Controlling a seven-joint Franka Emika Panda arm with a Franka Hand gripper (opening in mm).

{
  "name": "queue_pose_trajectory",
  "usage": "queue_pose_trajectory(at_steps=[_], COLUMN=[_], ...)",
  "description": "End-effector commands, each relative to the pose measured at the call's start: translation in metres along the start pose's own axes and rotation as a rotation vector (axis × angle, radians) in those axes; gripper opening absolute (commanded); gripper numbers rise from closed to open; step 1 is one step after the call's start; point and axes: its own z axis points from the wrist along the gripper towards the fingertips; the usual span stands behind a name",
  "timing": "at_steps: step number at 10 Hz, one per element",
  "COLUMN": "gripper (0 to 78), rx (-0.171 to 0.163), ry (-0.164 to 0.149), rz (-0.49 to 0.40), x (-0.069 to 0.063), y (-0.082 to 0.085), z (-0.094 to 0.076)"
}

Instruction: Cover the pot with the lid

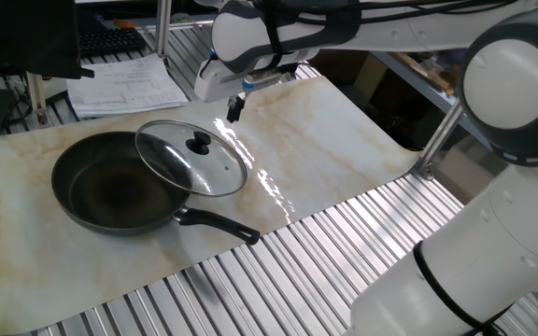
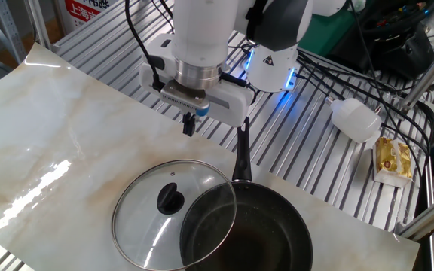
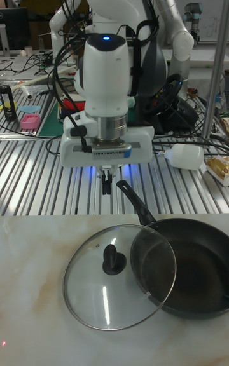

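Note:
The pot (image 1: 110, 187) is a shallow black pan on the marble sheet, its long handle (image 1: 218, 224) pointing at the slatted table edge. The lid (image 1: 180, 163), clear glass with a black knob (image 1: 198, 143), lies tilted, one edge resting on the pot's rim and the rest on the sheet. It overlaps only part of the pot (image 2: 251, 233), as the lid (image 2: 142, 226) shows from the other side, and again with the lid (image 3: 95, 290) beside the pot (image 3: 197, 277). My gripper (image 1: 235, 109) (image 2: 189, 125) (image 3: 106, 185) hangs above and behind the lid, fingers together, holding nothing.
The marble sheet (image 2: 44, 128) covers a slatted metal table (image 1: 344, 243). Papers (image 1: 129, 84) lie beyond the pot. A white bottle (image 2: 356, 120) and a yellow packet (image 2: 392, 159) sit among cables near the arm's base (image 2: 273, 60).

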Motion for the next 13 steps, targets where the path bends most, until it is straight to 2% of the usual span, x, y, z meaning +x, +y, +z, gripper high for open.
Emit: queue_pose_trajectory(at_steps=[1, 4, 8, 13], gripper=[0.0, 0.0, 0.0, 0.0], rx=[0.000, 0.000, -0.003, -0.007], ry=[-0.003, -0.002, 0.000, 0.003], rz=[0.004, 0.004, 0.006, 0.059], x=[0.000, -0.002, -0.007, -0.006], y=[0.000, -0.003, -0.017, -0.018], z=[0.007, 0.009, 0.009, 0.010])
